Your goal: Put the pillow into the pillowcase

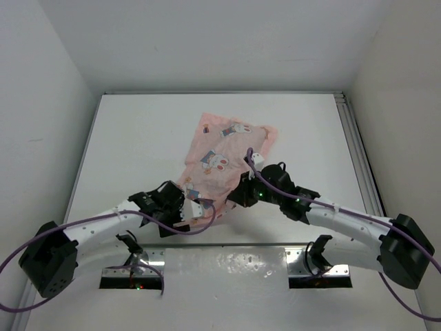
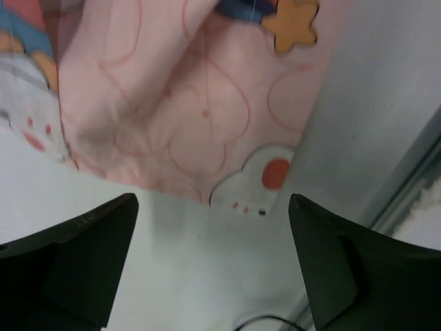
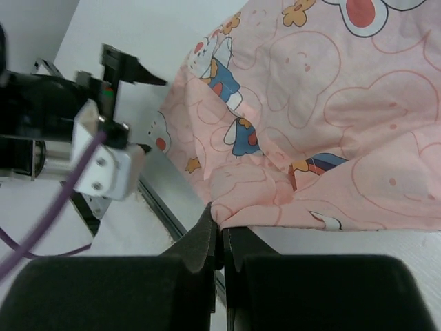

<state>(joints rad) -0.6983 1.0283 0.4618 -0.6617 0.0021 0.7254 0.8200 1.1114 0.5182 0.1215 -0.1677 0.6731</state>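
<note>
The pink pillowcase point(image 1: 224, 155) with bunny prints lies crumpled on the white table, running from the centre toward the near edge. It fills the top of the left wrist view point(image 2: 186, 103) and the right wrist view point(image 3: 331, 103). No olive-brown pillow shows in any view. My right gripper point(image 1: 238, 194) is shut on a bunched fold of the pillowcase's near edge point(image 3: 222, 231). My left gripper point(image 1: 196, 207) is open and empty, its jaws wide apart point(image 2: 212, 203), hovering just short of the pillowcase's near left corner.
A metal rail point(image 3: 162, 207) runs along the table's near edge, also seen in the left wrist view point(image 2: 413, 172). White walls enclose the table point(image 1: 138, 138) on the left, back and right. The left arm's wrist point(image 3: 103, 158) is close to my right gripper.
</note>
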